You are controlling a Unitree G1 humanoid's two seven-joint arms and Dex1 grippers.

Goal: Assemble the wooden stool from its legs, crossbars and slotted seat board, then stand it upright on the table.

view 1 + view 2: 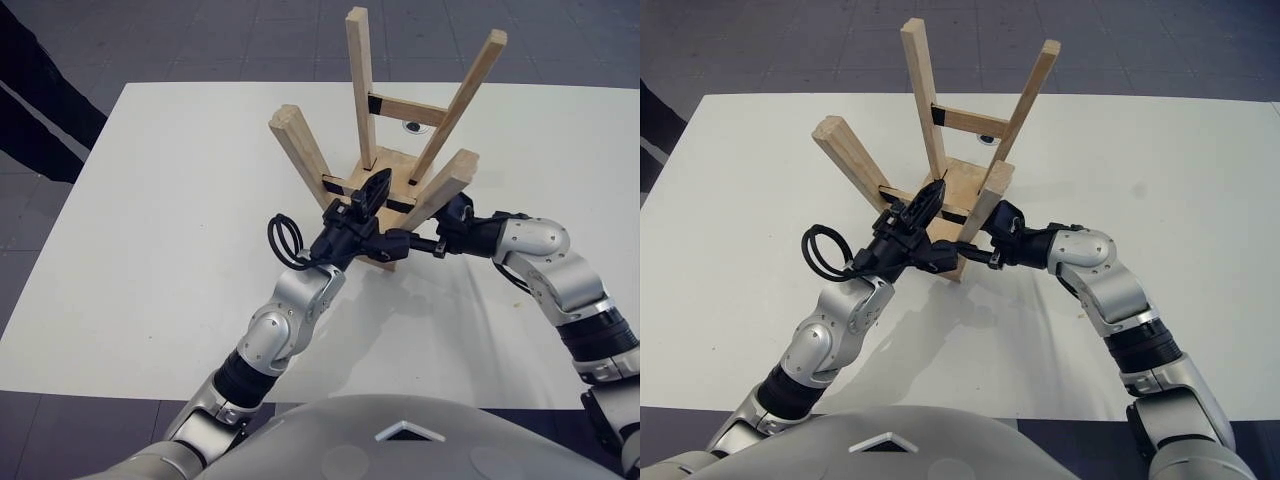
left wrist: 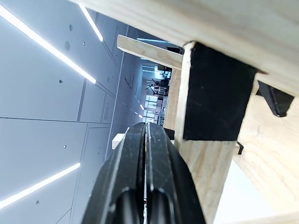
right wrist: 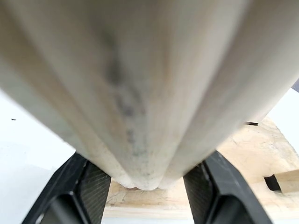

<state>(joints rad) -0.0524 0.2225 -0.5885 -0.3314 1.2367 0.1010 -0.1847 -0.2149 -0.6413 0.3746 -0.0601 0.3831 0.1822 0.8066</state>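
**Table** [image 1: 130, 250]: wide white top lying open to the stool's left, right and near side, with room for an arm to pass on each.

**Stool** [image 1: 392, 160]: upside down towards the far middle, its four legs splayed upward and fencing in the space over the seat.

**Far crossbar** [image 1: 410, 110]: bars the gap between the far legs.

**Near crossbar** [image 1: 345, 187]: bars the near gap low down.

**Left gripper** [image 1: 376, 185]: fingers pressed together, filling the opening above that bar.

**Right gripper** [image 1: 448, 212]: clamped around the near right leg [image 1: 440, 190], blocking that corner.
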